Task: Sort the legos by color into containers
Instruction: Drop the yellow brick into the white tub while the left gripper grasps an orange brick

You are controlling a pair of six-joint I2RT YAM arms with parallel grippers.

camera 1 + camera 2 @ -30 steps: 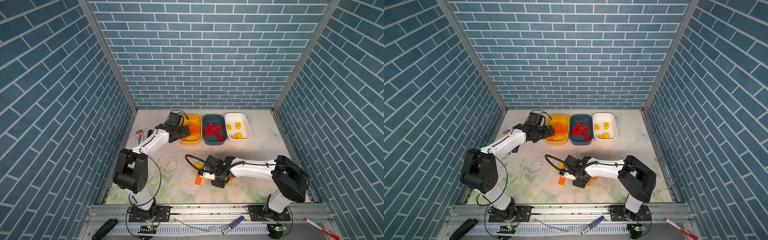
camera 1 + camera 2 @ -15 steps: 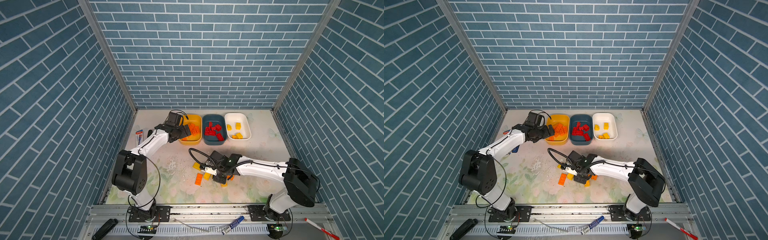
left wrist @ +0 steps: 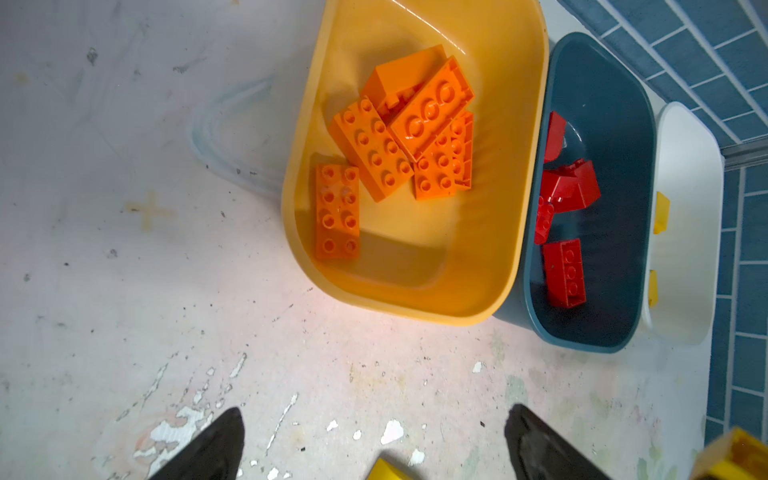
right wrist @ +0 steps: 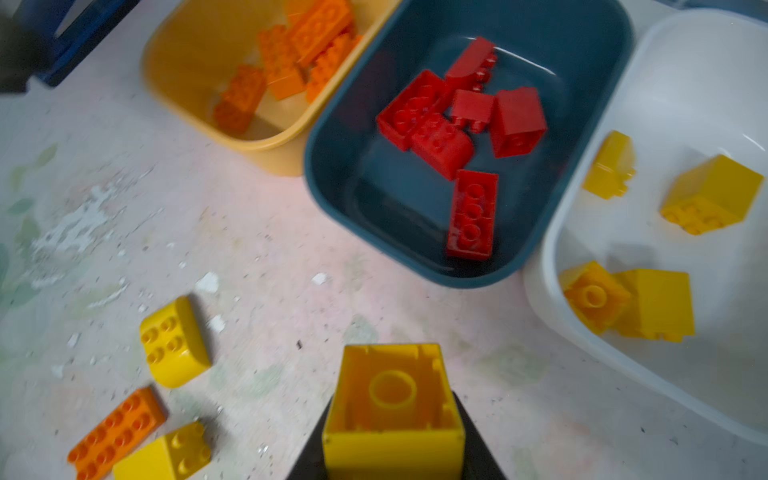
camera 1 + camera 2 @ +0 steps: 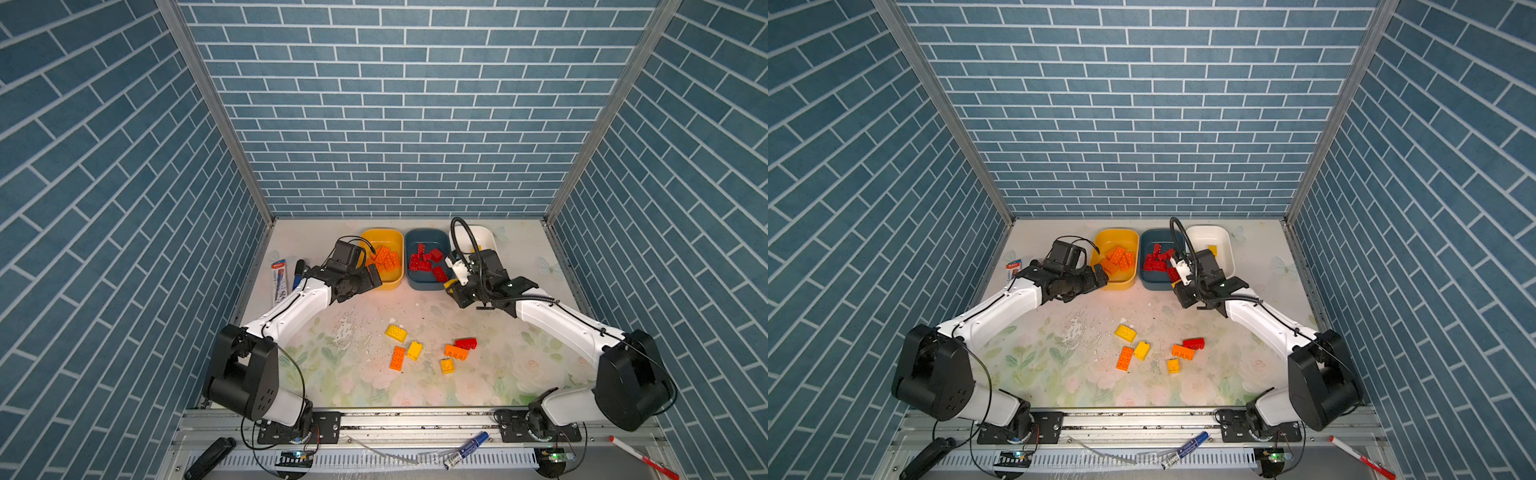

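My right claw is squeezing a yellow brick just in front of the blue tub. My left claw is wide open, near the yellow tub that sits beside the blue tub.

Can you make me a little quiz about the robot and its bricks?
1. True or false: the right gripper holds a yellow brick.
2. Which tub has the red bricks in it? A: the yellow one. B: the teal tub. C: the white one.
3. How many loose bricks lie on the table?
Key: 1 true; 2 B; 3 six.
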